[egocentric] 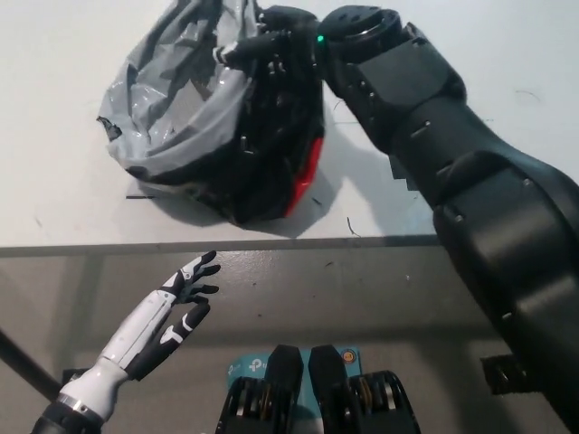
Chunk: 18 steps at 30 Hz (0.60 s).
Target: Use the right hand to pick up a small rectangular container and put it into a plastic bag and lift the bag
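A crumpled black plastic bag [194,127] sits low on the white table [54,54], its shadow tight under it. My black right hand [271,52] is at the bag's upper right rim, fingers shut on the plastic there. A red shape [306,176] shows at the bag's lower right side; I cannot tell whether it is the small rectangular container. My white left hand [176,303] rests open below the table's front edge at the lower left, apart from the bag.
The table's front edge [181,244] runs across the middle of the picture, with grey floor below it. My right arm [452,154] covers the table's right part. A short dark mark [137,196] lies left of the bag.
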Motion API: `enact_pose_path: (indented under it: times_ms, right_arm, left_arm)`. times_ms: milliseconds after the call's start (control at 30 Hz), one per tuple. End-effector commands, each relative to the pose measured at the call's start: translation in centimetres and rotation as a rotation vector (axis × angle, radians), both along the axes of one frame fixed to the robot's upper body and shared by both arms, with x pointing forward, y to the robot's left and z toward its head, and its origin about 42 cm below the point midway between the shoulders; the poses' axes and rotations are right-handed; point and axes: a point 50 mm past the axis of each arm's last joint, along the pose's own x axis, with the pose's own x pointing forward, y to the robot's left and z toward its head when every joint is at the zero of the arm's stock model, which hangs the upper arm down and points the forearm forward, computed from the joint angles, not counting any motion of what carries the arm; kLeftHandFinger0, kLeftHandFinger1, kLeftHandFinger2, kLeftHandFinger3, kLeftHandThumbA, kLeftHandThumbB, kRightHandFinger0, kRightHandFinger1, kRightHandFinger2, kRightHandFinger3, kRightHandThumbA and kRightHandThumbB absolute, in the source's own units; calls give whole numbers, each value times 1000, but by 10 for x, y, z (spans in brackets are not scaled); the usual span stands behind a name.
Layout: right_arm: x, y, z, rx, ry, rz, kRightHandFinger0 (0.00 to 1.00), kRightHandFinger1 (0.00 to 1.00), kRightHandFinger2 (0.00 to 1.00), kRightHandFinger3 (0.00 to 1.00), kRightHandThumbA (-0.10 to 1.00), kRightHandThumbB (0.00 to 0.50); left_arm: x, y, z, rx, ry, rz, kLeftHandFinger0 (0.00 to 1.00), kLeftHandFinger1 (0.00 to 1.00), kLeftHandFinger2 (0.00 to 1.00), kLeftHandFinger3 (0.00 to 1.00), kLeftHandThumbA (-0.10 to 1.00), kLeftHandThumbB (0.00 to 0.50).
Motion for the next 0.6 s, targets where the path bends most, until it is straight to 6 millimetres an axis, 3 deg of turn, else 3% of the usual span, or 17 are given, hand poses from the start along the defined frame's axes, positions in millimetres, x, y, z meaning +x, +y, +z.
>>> enact_pose_path:
  times_ms: [0, 333, 400, 433, 500, 567]
  right_arm:
    - [6, -10, 44, -74, -175, 49, 1000, 1000, 1000, 1000, 1000, 372]
    - [7, -23, 89, -83, -234, 42, 1000, 1000, 1000, 1000, 963, 372]
    - [7, -28, 100, -105, -254, 65, 1000, 1000, 1000, 1000, 989, 358]
    - [7, -30, 103, -112, -267, 73, 1000, 1000, 1000, 1000, 1000, 328]
    - [8, -36, 112, -142, -285, 68, 1000, 1000, 1000, 1000, 1000, 339]
    - [8, -43, 122, -212, -299, 35, 1000, 1000, 1000, 1000, 1000, 395]
  left_arm:
    - [4, 3, 12, 22, -33, -14, 803, 820, 933, 1000, 1000, 110]
    - [3, 2, 10, 30, -34, -19, 806, 825, 932, 1000, 1000, 96]
    - [3, 2, 9, 29, -34, -21, 808, 826, 932, 1000, 1000, 96]
    - [3, 2, 9, 28, -35, -22, 808, 826, 932, 1000, 1000, 95]
    - [3, 2, 9, 25, -36, -23, 806, 824, 930, 1000, 1000, 93]
    - [2, 2, 8, 25, -35, -21, 804, 823, 929, 1000, 1000, 92]
